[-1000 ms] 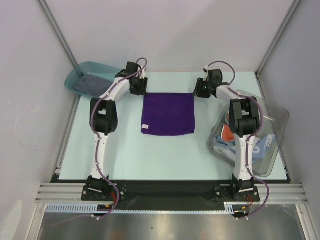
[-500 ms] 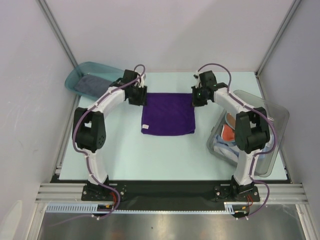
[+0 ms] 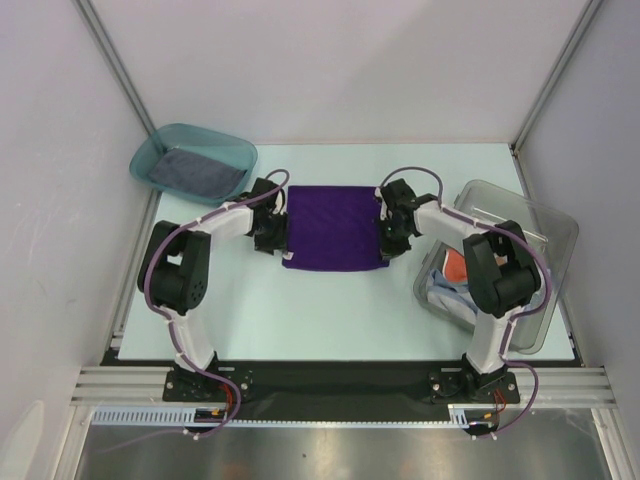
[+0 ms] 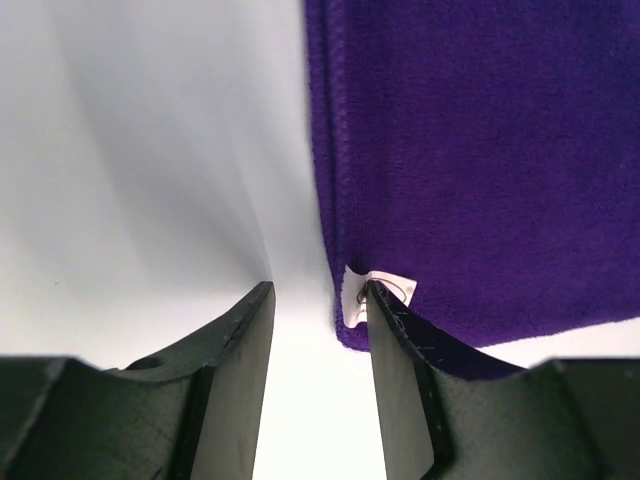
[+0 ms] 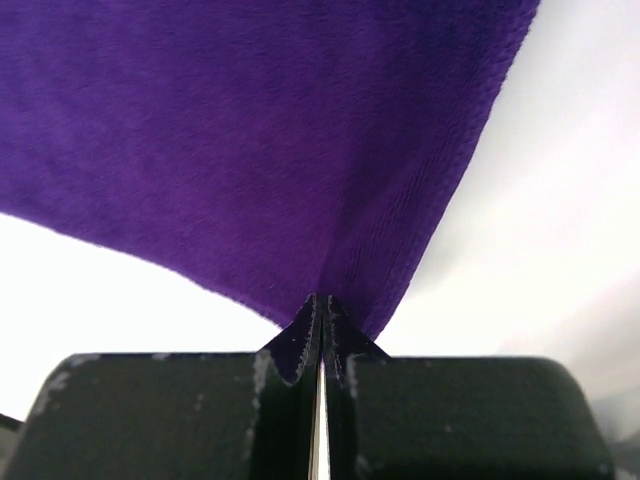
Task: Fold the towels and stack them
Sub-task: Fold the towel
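A deep purple towel (image 3: 335,225) lies flat in the middle of the table. My left gripper (image 3: 272,232) is at its left edge near the front corner. In the left wrist view my left gripper (image 4: 317,292) is open with bare table and the towel's edge between the jaws. The right finger (image 4: 400,350) touches the towel's (image 4: 480,150) corner at a white tag (image 4: 385,288). My right gripper (image 3: 388,235) is at the towel's right edge. The right wrist view shows that gripper (image 5: 322,300) shut on an edge of the purple cloth (image 5: 250,130) near a corner. A dark grey-blue towel (image 3: 197,170) lies in the teal tray.
The teal tray (image 3: 160,140) stands at the back left corner. A clear plastic bin (image 3: 540,225) at the right edge holds more towels (image 3: 455,268), orange-red and light blue. Grey walls enclose the table on three sides.
Both arms have swung from the towel's far corners toward me, down to its side edges. The right gripper has shut on the purple cloth. The left jaws narrowed slightly.
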{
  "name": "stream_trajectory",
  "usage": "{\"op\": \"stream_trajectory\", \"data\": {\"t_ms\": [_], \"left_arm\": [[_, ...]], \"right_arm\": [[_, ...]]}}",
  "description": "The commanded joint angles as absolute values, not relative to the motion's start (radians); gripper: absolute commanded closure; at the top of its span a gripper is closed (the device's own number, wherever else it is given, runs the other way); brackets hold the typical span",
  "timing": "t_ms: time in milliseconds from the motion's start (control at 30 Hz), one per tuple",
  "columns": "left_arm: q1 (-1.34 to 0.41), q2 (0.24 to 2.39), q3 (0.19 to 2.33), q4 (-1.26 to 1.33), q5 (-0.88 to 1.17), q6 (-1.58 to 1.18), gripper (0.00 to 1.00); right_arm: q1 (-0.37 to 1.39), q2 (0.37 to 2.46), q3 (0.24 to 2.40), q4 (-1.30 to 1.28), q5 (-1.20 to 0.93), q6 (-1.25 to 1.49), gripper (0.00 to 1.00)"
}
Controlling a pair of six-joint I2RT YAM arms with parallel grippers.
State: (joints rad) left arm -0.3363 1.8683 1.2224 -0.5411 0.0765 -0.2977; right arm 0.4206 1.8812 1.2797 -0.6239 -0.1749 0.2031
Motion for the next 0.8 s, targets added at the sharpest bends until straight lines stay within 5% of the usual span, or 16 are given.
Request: {"op": "stream_trajectory", "data": {"t_ms": [0, 500, 767], "left_arm": [[-0.336, 1.819, 1.223, -0.523, 0.003, -0.333, 0.53], [-0.353, 1.827, 1.221, -0.558, -0.055, -0.336, 0.55], [-0.360, 1.763, 1.276, -0.626, -0.028, -0.327, 0.48]], "right_arm": [[0.434, 1.803, 1.279, -0.621, -0.140, 0.204, 1.00], [0.433, 1.812, 1.154, -0.529, -0.115, 0.212, 1.00], [0.434, 1.737, 1.181, -0.577, -0.112, 0.199, 1.00]]}}
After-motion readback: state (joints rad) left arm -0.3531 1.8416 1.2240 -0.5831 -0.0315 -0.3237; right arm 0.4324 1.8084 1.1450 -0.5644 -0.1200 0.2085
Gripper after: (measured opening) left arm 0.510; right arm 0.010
